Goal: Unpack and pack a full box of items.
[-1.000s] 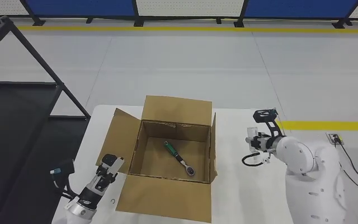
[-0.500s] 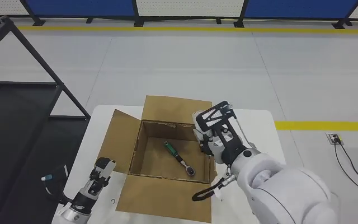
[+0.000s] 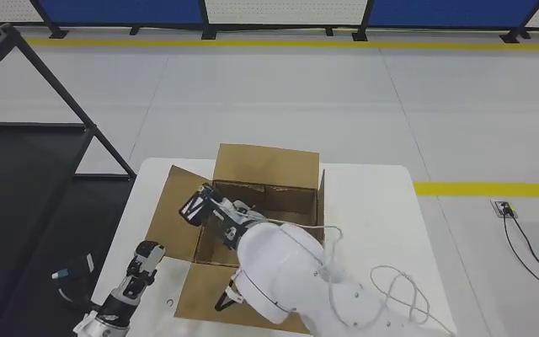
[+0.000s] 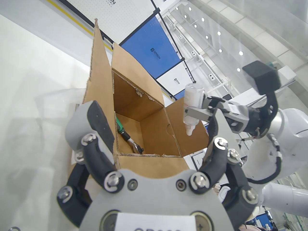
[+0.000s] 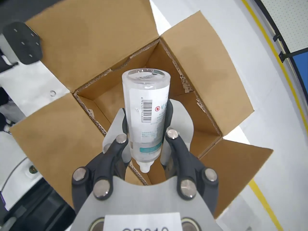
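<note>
Nearest me, at the front edge of the white table (image 3: 370, 219), the left pincer (image 4: 154, 121) is held up in the air beside the cardboard box (image 3: 269, 164). Its dark padded fingers (image 4: 97, 118) are spread wide apart with nothing between them. It points at the box's near left corner from just outside the folded-out flap. A small ring (image 3: 169, 303) lies on the table close by.

The box stands open in the middle of the table, all four flaps turned outward. On its floor lies a wrench (image 4: 127, 138) with a green handle, its metal head toward the front wall.

Over the opening, on the side nearer the left arm, is the right pincer (image 5: 146, 114). It is clamped around the middle of a clear plastic bottle (image 5: 144, 90) with a white printed label. The bottle's flat base sticks out on one side of the fingers and its small white cap on the other. It hangs above the rim and touches no cardboard that I can see.

Beyond the table the pale floor (image 3: 278, 93) runs back to a yellow line (image 3: 253, 42). Behind that line stand blue panels (image 3: 118, 10).
</note>
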You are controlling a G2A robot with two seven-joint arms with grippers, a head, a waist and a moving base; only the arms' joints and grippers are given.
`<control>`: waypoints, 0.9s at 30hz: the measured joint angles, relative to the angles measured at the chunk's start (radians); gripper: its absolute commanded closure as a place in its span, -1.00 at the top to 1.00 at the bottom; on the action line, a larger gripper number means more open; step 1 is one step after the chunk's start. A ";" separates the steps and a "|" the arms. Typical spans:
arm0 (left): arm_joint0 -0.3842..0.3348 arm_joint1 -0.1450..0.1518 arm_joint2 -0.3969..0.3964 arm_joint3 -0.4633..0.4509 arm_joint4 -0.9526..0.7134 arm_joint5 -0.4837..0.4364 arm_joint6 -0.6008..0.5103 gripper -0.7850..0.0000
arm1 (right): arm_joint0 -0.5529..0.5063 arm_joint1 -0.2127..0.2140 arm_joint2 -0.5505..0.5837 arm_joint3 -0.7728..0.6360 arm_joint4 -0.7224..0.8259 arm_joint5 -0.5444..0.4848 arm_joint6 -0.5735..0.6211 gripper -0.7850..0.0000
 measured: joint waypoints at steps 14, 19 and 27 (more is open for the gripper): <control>0.014 0.001 -0.021 0.010 -0.027 -0.028 -0.025 1.00 | 0.106 -0.111 -0.121 0.503 -0.038 0.035 -0.039 -1.00; 0.013 0.002 -0.026 0.012 -0.029 -0.033 -0.038 1.00 | 0.124 -0.124 -0.060 0.630 0.019 0.027 -0.108 -1.00; 0.011 0.003 -0.031 0.014 -0.030 -0.030 -0.052 1.00 | 0.135 -0.131 0.008 0.754 0.055 0.001 -0.157 -1.00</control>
